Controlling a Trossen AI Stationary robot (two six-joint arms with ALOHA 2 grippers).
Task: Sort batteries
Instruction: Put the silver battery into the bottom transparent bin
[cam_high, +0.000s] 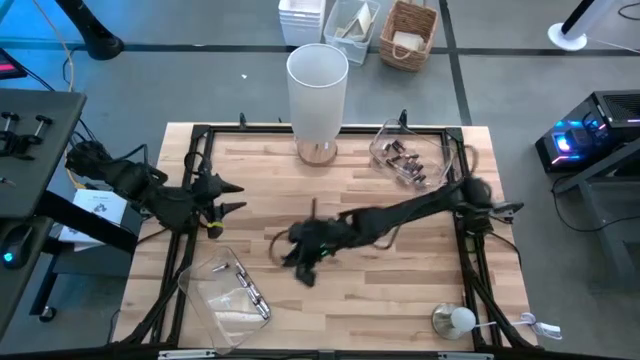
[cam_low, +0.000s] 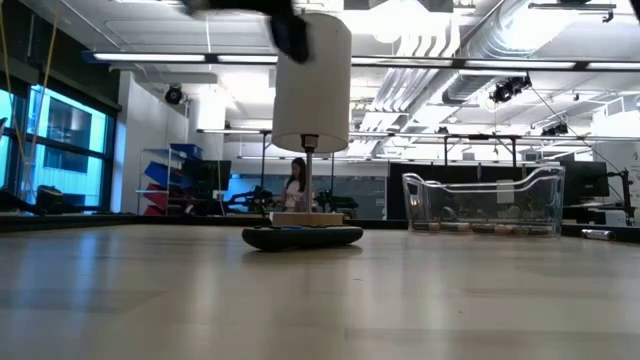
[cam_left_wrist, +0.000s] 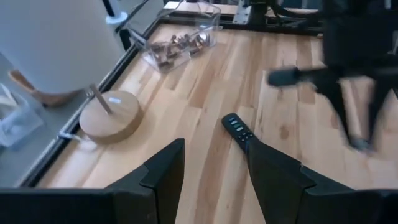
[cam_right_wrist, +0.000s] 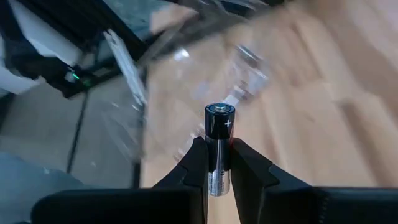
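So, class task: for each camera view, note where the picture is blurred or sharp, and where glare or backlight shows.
Right wrist view: the battery between the fingers is sharp, the table behind smeared by motion. Left wrist view: the right arm is blurred, the remote crisp. Low view: bright ceiling lights backlight the lamp. High view: evenly lit, no strong glare.

The right arm reaches across the table's middle, its right gripper (cam_right_wrist: 217, 163) clamped on a battery (cam_right_wrist: 219, 140). The left arm waits at the left edge, its left gripper (cam_left_wrist: 211, 165) spread apart.
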